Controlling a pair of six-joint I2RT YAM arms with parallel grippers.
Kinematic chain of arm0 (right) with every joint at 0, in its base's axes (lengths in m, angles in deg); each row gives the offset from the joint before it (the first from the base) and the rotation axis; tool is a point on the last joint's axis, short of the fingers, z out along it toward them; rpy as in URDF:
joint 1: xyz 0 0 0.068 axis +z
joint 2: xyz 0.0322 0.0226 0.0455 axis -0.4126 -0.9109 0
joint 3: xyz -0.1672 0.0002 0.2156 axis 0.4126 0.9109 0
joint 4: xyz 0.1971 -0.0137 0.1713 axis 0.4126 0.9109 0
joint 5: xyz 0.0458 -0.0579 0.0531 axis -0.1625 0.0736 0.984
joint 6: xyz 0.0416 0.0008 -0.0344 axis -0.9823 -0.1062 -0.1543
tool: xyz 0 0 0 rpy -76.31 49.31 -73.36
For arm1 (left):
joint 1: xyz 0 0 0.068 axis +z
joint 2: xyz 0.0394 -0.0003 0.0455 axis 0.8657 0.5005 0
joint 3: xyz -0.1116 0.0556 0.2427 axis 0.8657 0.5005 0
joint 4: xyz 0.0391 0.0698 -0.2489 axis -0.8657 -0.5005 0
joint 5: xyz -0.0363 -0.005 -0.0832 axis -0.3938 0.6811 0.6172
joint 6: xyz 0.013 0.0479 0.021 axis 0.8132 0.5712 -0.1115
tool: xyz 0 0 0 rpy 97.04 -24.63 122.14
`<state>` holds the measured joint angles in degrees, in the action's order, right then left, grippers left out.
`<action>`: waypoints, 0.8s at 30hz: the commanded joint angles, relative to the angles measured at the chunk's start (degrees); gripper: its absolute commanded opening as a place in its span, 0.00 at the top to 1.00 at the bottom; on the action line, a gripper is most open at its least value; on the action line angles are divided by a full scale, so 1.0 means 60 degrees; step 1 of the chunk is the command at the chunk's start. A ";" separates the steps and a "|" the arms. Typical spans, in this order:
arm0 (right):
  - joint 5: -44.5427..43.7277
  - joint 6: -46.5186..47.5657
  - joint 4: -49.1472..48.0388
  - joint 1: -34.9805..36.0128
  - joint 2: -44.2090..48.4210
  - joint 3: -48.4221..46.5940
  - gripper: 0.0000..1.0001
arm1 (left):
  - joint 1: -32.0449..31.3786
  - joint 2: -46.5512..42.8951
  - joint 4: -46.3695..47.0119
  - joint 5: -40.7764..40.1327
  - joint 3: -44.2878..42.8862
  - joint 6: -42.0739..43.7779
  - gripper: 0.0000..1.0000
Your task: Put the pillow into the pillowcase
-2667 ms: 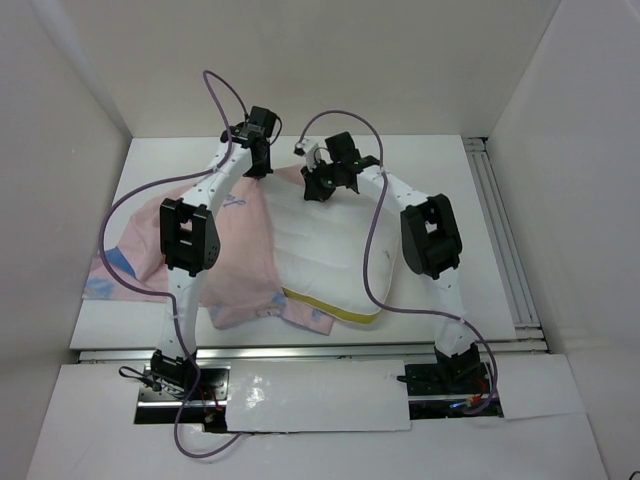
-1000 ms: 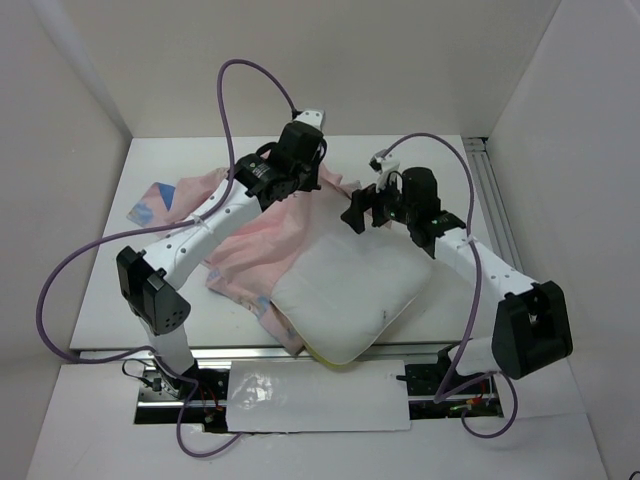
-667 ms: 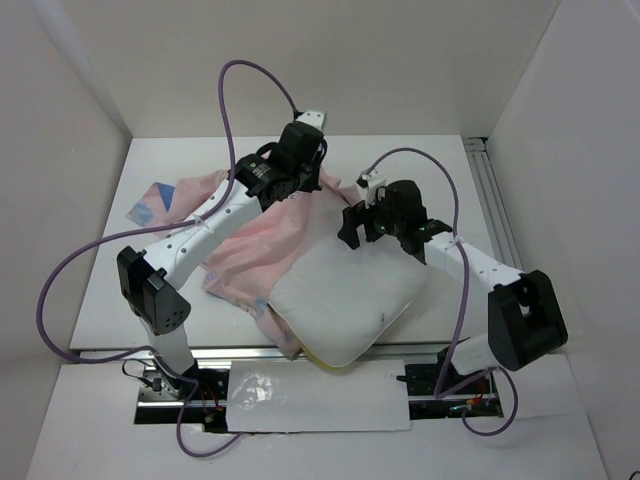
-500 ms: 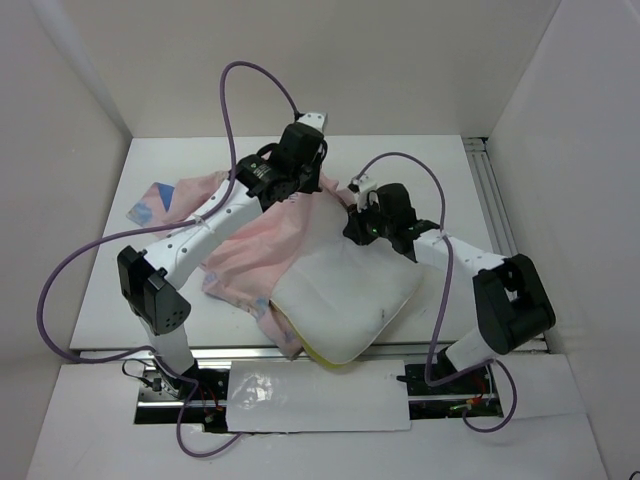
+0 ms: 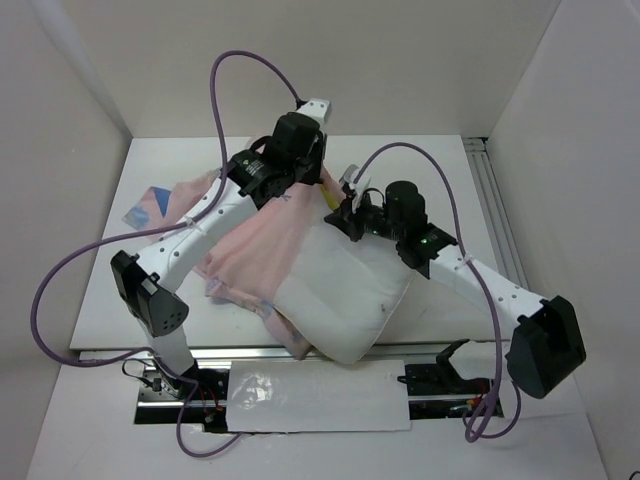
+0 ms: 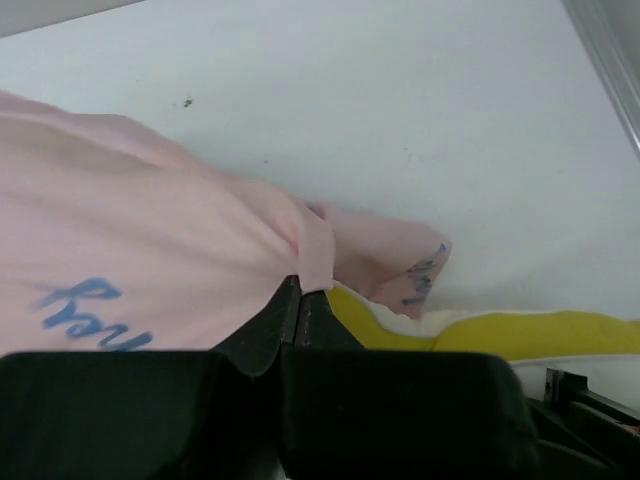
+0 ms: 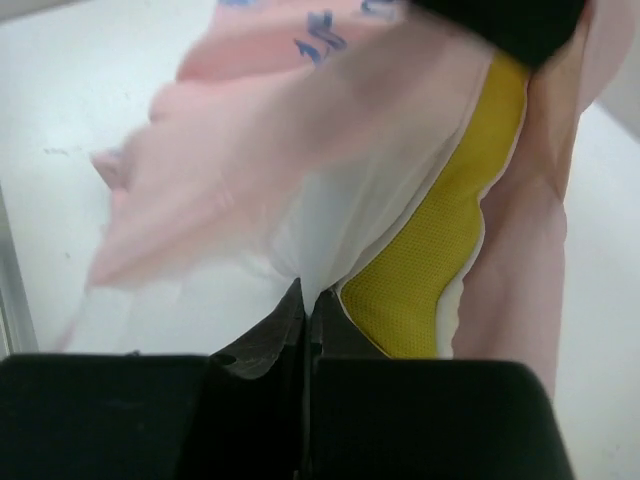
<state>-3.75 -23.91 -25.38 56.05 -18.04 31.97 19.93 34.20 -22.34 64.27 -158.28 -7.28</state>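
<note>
The left fingers [image 6: 262, 332] are pressed together with no gap, pinching a folded edge of the pillowcase [image 6: 150, 240]. Its pale pink side faces the wrist camera, with blue script just left of the fingertips. Right of them, beyond a crumpled pink corner, the pillow's yellow edge strip [image 6: 540, 335] pokes out from under the fabric. The white desk [image 6: 420, 100] lies bare beyond.

The right fingers [image 7: 262, 338] are also clamped shut. They hold white cloth just left of the yellow mesh strip, so the grip looks to be on a corner of the pillow [image 7: 310, 235]. A blurred sheet of pink pillowcase [image 7: 250, 130] hangs over that corner and down the far side of the strip.

From above, both sets of fingertips sit near each other. The pillow [image 5: 350, 290] runs from the right fingers [image 5: 347, 220] toward the arm bases. The pillowcase [image 5: 255, 240] spreads from the left fingers [image 5: 312, 185] to their left and overlaps the pillow's left side.
</note>
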 commanded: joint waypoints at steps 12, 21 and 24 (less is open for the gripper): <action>0.0009 -0.3140 -0.9475 0.0081 -0.1712 0.0601 1.00 | -0.2131 -0.2055 0.1846 0.4277 0.1368 0.0478 1.00; -0.1894 -0.4459 -1.0916 -0.0137 -0.2006 0.1347 0.97 | -0.2001 -0.1587 0.1760 0.5273 0.2084 0.0595 1.00; -0.2725 -0.4781 -0.9619 -0.0328 -0.2109 0.1145 0.93 | -0.0906 -0.0987 0.1760 0.5713 0.2203 0.0157 1.00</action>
<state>-9.08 -47.34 -75.24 55.29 -30.23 42.31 13.88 24.39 -12.76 80.07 -146.74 -1.65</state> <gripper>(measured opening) 0.068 0.033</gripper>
